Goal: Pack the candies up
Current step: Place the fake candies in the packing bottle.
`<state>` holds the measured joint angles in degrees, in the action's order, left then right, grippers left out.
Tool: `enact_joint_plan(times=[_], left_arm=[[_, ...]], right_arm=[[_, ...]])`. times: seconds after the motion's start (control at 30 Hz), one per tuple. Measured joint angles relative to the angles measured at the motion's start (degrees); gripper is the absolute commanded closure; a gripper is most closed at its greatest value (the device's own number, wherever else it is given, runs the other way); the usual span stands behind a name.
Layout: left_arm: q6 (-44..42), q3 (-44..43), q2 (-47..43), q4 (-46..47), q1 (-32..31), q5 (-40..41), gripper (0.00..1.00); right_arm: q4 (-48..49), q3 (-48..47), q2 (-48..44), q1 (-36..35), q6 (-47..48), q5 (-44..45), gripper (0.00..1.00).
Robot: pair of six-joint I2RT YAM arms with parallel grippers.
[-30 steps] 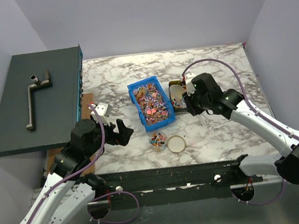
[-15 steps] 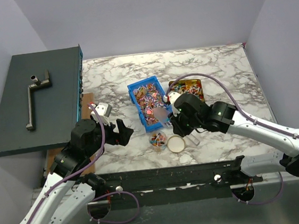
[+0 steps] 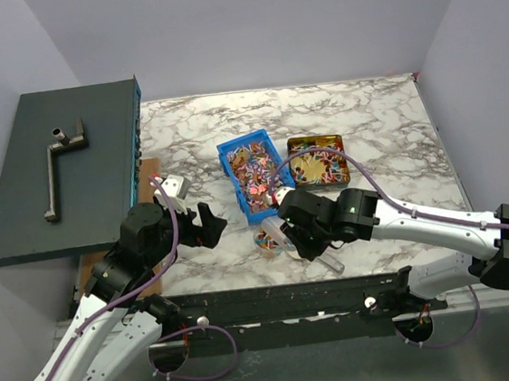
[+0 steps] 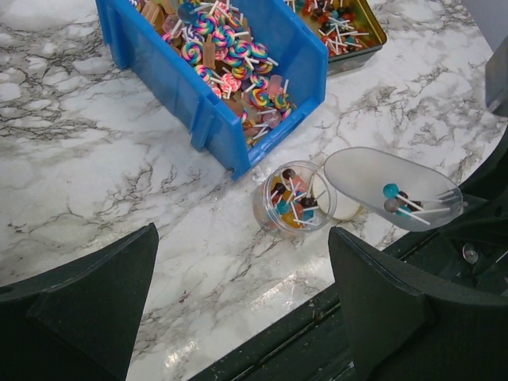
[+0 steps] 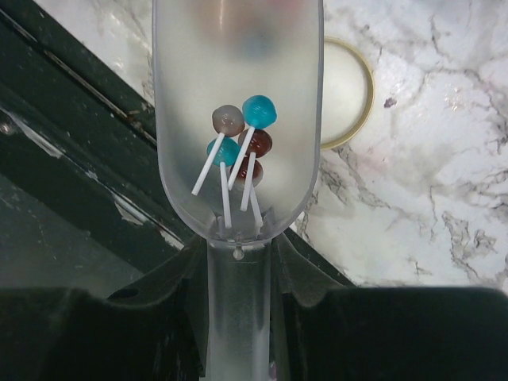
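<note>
Marble table (image 3: 364, 106), grey box (image 3: 20, 210), metal crank (image 3: 51, 175)

So the candies (image 4: 230, 67) are tiny lollipops on white sticks, all mixed colours. Most are heaped in the blue bin (image 4: 182, 103), some in the gold tin (image 3: 315, 138), and a handful in the small clear jar (image 4: 259, 208). A few teal and brown ones lie in the clear scoop (image 4: 357, 171) just beside it.

One each: bin (image 4: 202, 119), tin (image 4: 357, 54), jar (image 4: 262, 213), lid (image 5: 345, 87), scoop (image 4: 357, 171).
</note>
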<state>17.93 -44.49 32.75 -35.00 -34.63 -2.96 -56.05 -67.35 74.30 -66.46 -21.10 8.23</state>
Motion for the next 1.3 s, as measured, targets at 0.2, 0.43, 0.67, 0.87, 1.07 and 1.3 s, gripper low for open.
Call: enact_joint_plan(times=[0.2,0.43,0.67,0.87,1.07,1.3], left_arm=[[0.0,0.0,-0.9,0.0,0.0,0.0,0.1],[0.0,0.0,-1.4,0.0,0.0,0.0,0.1],[0.0,0.0,-2.0,0.0,0.0,-0.1,0.1],[0.0,0.0,-2.2,0.0,0.0,-0.3,0.1],[0.0,0.0,-3.0,0.0,0.0,-0.7,0.1],[0.0,0.0,-4.2,0.0,0.0,-0.9,0.1]], right_arm=[[-4.2,0.0,2.5,-2.0,-2.6,-0.4,1.0],[-7.7,-0.3,3.8,-2.2,-4.2,-2.1,0.99],[-10.4,-4.0,7.3,-2.2,-4.4,-3.8,1.0],[-12.8,-7.1,10.8,-2.2,-4.9,-4.8,0.99],[-15.2,-9.7,14.0,-2.2,-5.5,-5.9,0.99],[-17.6,-13.3,16.3,-2.2,-5.9,-8.3,0.99]])
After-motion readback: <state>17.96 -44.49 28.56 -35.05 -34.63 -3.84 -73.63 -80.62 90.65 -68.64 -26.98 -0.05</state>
